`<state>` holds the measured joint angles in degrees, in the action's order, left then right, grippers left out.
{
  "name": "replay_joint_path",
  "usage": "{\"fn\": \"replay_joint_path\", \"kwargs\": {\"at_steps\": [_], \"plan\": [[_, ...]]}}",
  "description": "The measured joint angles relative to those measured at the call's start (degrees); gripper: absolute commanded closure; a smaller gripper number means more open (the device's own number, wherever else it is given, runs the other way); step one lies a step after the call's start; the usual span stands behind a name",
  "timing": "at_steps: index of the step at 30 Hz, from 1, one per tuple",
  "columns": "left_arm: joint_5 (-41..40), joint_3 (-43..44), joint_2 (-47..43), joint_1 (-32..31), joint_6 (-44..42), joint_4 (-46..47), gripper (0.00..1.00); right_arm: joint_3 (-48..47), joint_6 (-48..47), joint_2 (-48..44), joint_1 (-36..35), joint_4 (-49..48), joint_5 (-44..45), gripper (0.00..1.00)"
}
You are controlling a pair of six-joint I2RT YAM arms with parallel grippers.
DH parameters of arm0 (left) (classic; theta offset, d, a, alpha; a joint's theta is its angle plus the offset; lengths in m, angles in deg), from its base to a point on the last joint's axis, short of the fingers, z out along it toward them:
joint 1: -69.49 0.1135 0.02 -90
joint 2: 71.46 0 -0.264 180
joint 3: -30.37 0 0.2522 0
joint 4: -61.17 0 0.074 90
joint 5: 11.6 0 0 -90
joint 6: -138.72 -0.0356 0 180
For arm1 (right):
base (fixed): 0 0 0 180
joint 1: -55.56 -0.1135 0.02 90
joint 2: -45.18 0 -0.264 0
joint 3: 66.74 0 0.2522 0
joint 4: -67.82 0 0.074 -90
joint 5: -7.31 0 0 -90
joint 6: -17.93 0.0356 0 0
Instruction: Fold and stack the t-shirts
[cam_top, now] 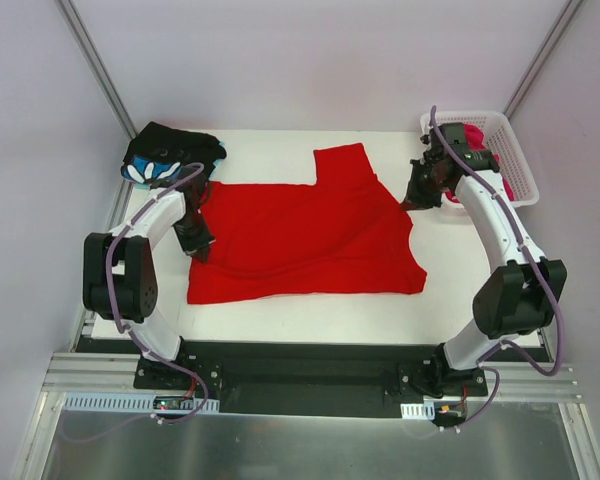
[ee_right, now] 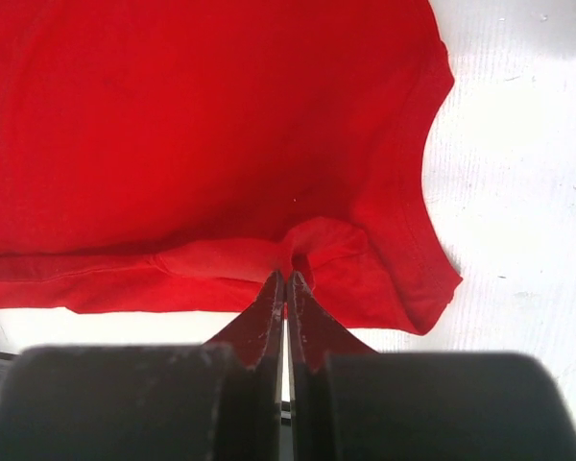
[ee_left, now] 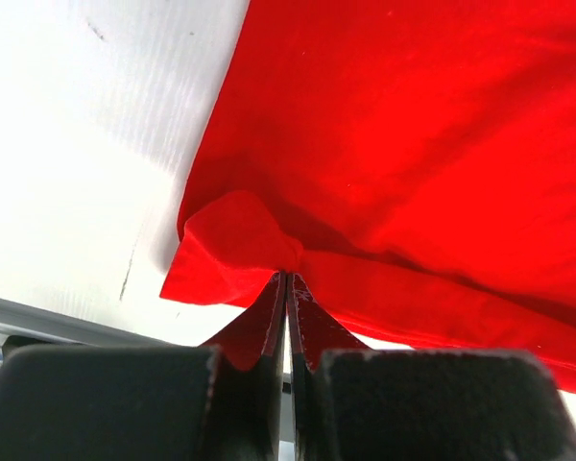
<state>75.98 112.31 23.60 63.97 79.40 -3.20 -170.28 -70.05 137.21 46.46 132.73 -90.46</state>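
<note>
In the overhead view, the red t-shirt lies spread mostly flat on the white table, one sleeve pointing to the far side. The left gripper sits at the shirt's left edge and the right gripper at its right edge. The black flower-print t-shirt lies bunched just beyond the red shirt's far-left corner. The white basket stands off the red shirt's far-right side, with the pink t-shirt partly visible inside it behind the right arm.

In the left wrist view, the left gripper has its jaws pressed together on a small pinch of the red t-shirt at the hem, the cloth puckering upward there.

In the right wrist view, the right gripper is likewise clamped tight on a gathered fold of the red t-shirt, just beside a curved hemmed edge.
</note>
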Motion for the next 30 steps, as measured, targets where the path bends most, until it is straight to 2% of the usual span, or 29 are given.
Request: {"fn": "replay_joint_path", "kwargs": {"at_steps": [13, 22, 24, 28, 30], "plan": [[0.55, 4.59, 6.34, 0.00, -1.14, 0.94, 1.00, -0.15, -0.15, 5.27, 0.02, -2.12, -1.31, 0.99], [0.52, 8.17, 10.32, 0.00, -1.75, 1.25, 1.00, -4.52, -0.20, 10.64, 0.02, -2.56, -2.10, 0.99], [0.55, 8.41, 11.23, 0.00, -1.81, 1.40, 1.00, -5.64, -0.24, 12.35, 0.02, -2.56, -2.29, 0.87], [0.57, 8.48, 11.82, 0.00, -2.08, 1.40, 1.00, -8.31, -0.70, 15.87, 0.00, -2.36, -2.67, 0.78], [0.50, 8.70, 11.82, 0.00, -2.45, 1.38, 1.00, -8.68, -0.87, 16.48, -0.15, -2.40, -2.58, 0.66]]}}
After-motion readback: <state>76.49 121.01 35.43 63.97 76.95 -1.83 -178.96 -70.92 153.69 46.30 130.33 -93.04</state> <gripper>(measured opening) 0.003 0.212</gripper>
